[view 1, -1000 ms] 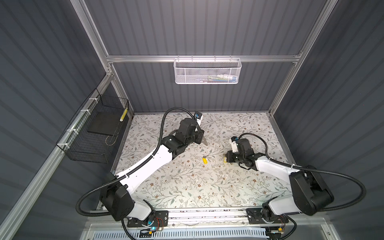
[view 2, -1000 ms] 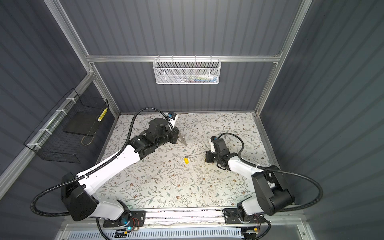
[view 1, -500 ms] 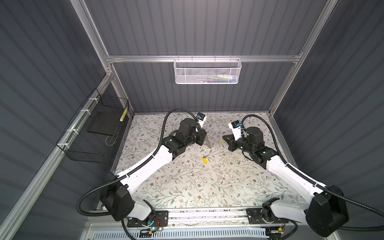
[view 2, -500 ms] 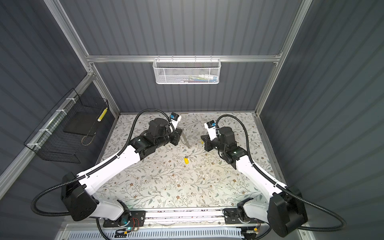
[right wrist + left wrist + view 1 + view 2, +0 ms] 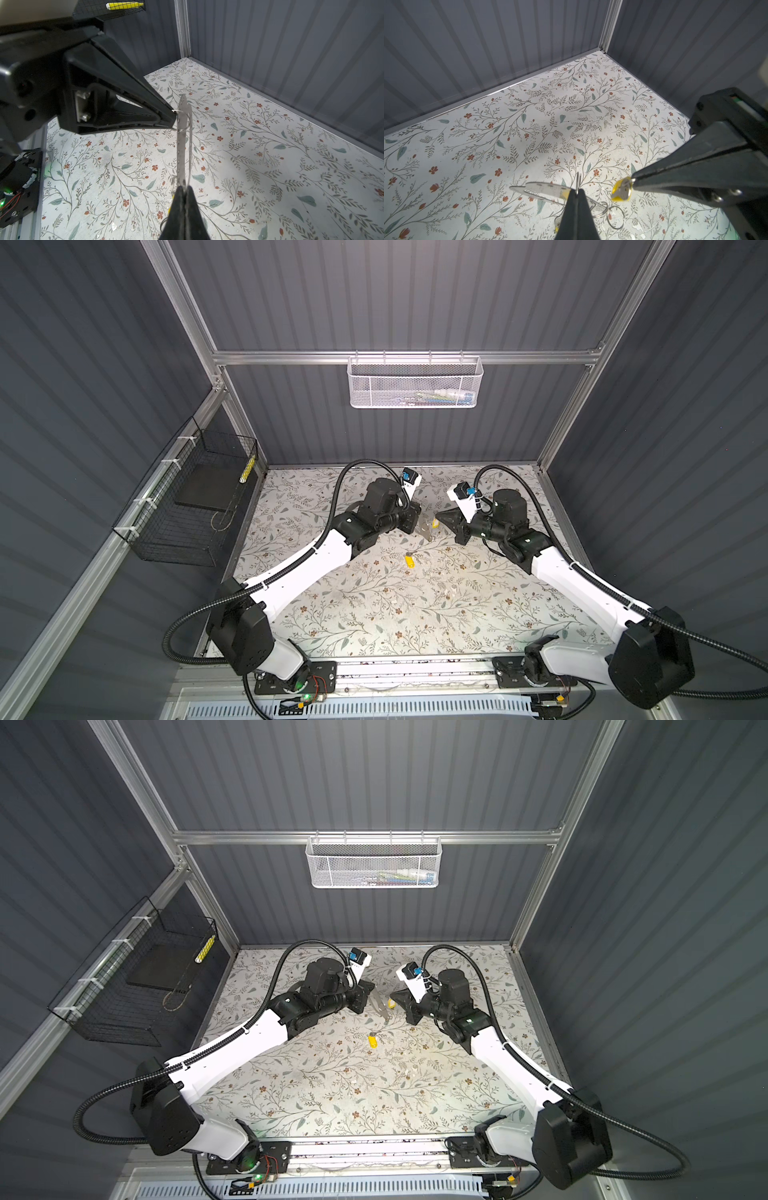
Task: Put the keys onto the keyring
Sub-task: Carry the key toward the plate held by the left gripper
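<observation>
While the left gripper [image 5: 577,192] pinches the grey keyring [image 5: 542,190] aloft, the right gripper [image 5: 633,180] clamps one yellow key [image 5: 620,193] just beside it, partly hidden behind the tips; the other key [image 5: 410,561] lies small on the table [image 5: 374,614] below

— In both top views, can you tell how the left gripper [image 5: 419,519] meets the keyring [image 5: 425,529]?
— No, too small. The held key tag [image 5: 435,523] at the right gripper [image 5: 439,518] is a yellow speck.
— And the right wrist view?
— Its own fingers [image 5: 178,214] cover that tag, bar a yellow sliver.
— The loose key tag [image 5: 556,229]?
— Mostly behind the left fingers [image 5: 572,214], cut by the frame edge.
— The white mesh basket [image 5: 415,383]?
— Contents blurred.
</observation>
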